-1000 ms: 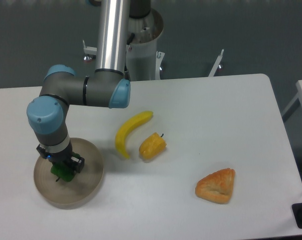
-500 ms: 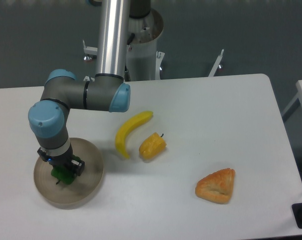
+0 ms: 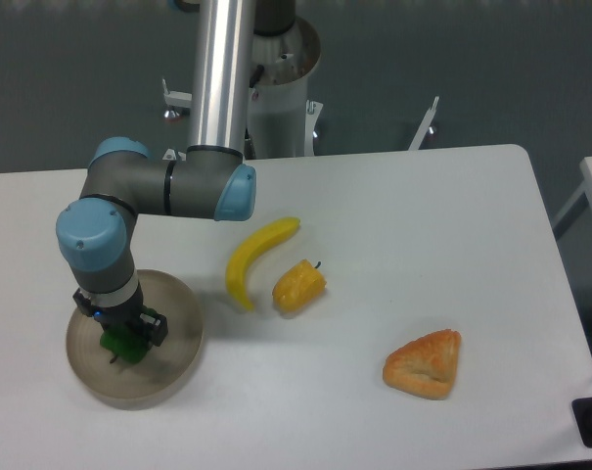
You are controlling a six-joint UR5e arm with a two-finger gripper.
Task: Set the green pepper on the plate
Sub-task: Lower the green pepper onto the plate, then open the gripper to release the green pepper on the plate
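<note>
The green pepper (image 3: 123, 345) is small and dark green, and sits low over the left half of the beige-tan plate (image 3: 173, 338) at the table's front left. My gripper (image 3: 120, 336) points straight down over the plate and is opening to let go of the pepper. Only the tips of the fingers are lost against the pepper. I cannot tell whether the pepper's underside touches the plate.
A yellow banana (image 3: 252, 258) lies right of the plate, with a yellow-orange pepper (image 3: 298, 286) beside it. A croissant (image 3: 425, 363) lies at the front right. The arm's base column (image 3: 222, 73) stands at the back of the white table (image 3: 423, 225).
The gripper has sunk a little toward the plate with the green pepper in it. The other objects have not moved.
</note>
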